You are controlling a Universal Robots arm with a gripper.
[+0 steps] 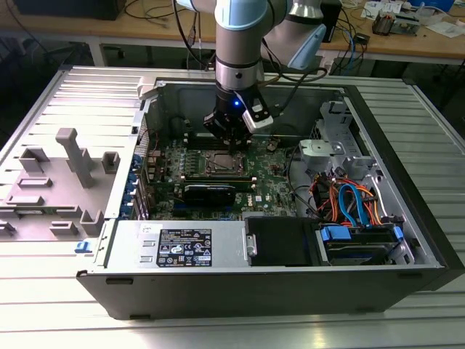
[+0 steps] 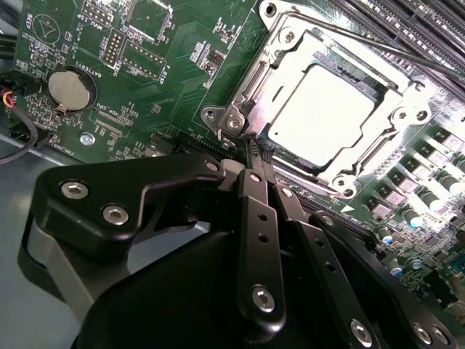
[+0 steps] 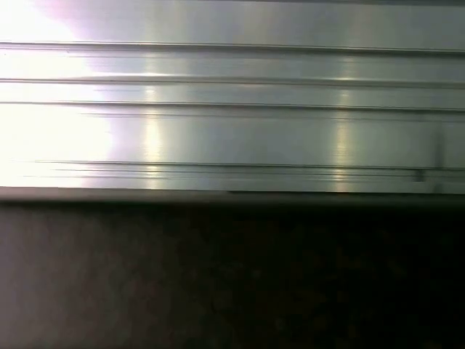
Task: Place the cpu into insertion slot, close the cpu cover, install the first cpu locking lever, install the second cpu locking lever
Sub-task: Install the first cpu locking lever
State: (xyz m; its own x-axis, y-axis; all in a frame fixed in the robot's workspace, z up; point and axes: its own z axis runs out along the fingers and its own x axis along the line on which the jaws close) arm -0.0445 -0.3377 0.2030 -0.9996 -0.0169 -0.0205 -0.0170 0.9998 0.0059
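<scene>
Ribbed aluminium tabletop carries the whole setup, with a wooden bench and loose cables across the top of the exterior view. At the exterior view's left stand pale grey plastic fixtures, cut off by the frame edge. Just beside them, filling the middle, lies an open dark grey computer case with a silver labelled power-supply box along its near wall. Deeper inside sits the green motherboard.

A grey and light-blue robot arm comes down from top centre, its upper part out of frame. Its black gripper hangs right over the far edge of the square insertion slot, hiding that edge. A black rectangular card lies just in front of the slot. At the exterior view's right, orange and blue cables tangle near a blue drive bracket.

In the second wrist view, a round silver coin battery sits on the board, well apart from the socket. The gripper has its two black fingers pressed together, tips at one corner of the socket; whether something thin is pinched there cannot be made out. The silver-grey square cpu, washed out by glare, lies seated in the socket. The dark silver windowed cpu cover is folded down around it. A thin dark metal rod runs past the socket's far side, beside long black memory slots.

The first wrist view shows blurred aluminium ribs above a dark, unreadable band.
</scene>
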